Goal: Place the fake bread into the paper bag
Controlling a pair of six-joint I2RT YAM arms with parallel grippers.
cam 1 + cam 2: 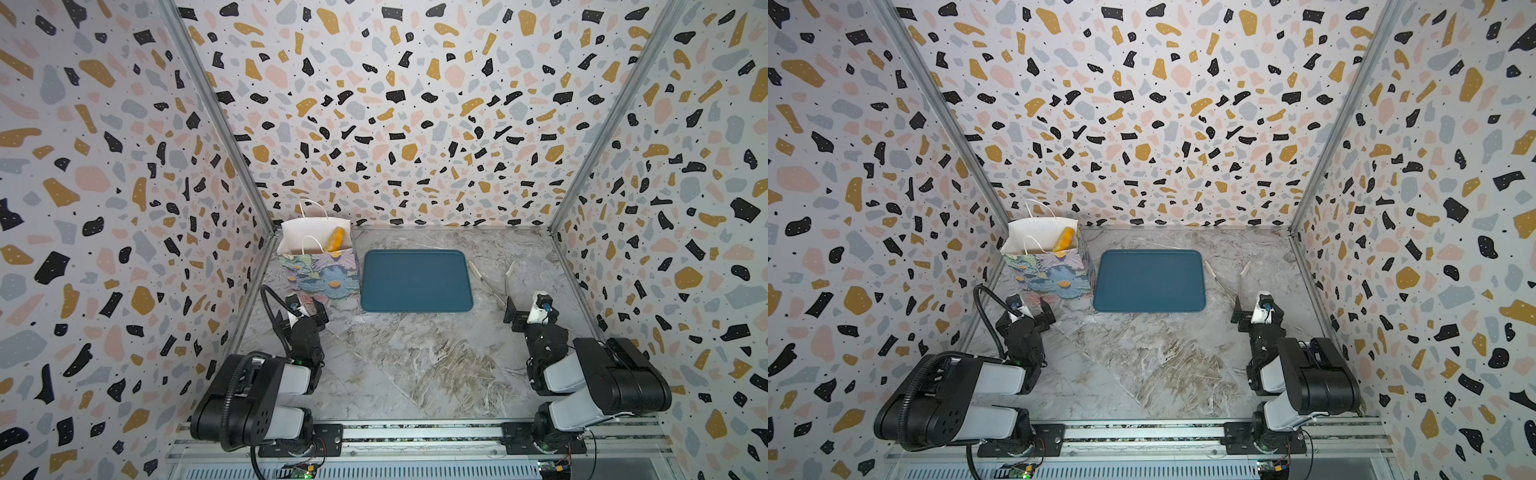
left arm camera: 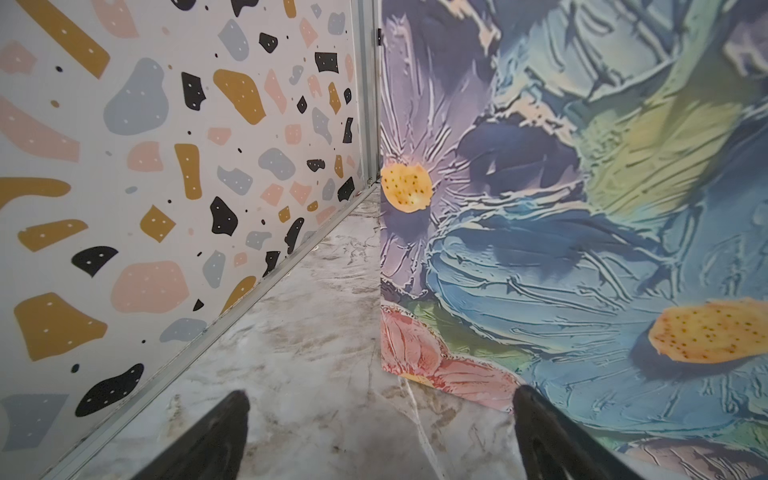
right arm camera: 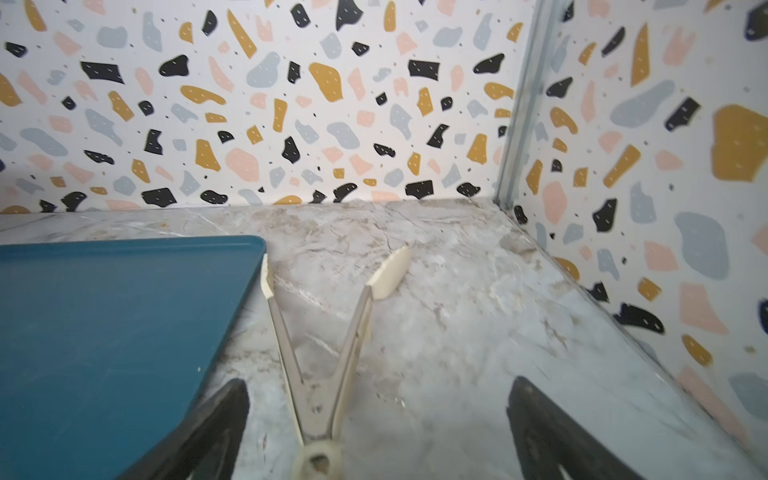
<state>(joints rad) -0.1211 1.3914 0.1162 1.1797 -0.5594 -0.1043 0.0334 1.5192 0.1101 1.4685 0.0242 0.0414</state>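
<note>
Both top views show one golden fake bread roll (image 1: pixel 334 240) standing inside the flowered paper bag (image 1: pixel 320 274), just ahead of the wide-spread left gripper (image 2: pixel 382 392). The right gripper (image 3: pixel 379 383), equally spread and empty, faces metal tongs (image 3: pixel 320 374) beside the blue tray (image 3: pixel 104 332).

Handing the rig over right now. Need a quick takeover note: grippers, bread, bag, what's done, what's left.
Left gripper: open, empty, low beside the paper bag.
Right gripper: open, empty, near the hinge end of the tongs lying on the table.
Bag: upright in the back left corner. One bread pokes up inside; anything deeper is hidden.
Blue tray: no bread on it, and none on the table.
Done: apparently all the bread is bagged.
Left: probably nothing; check the count inside the bag.
</note>
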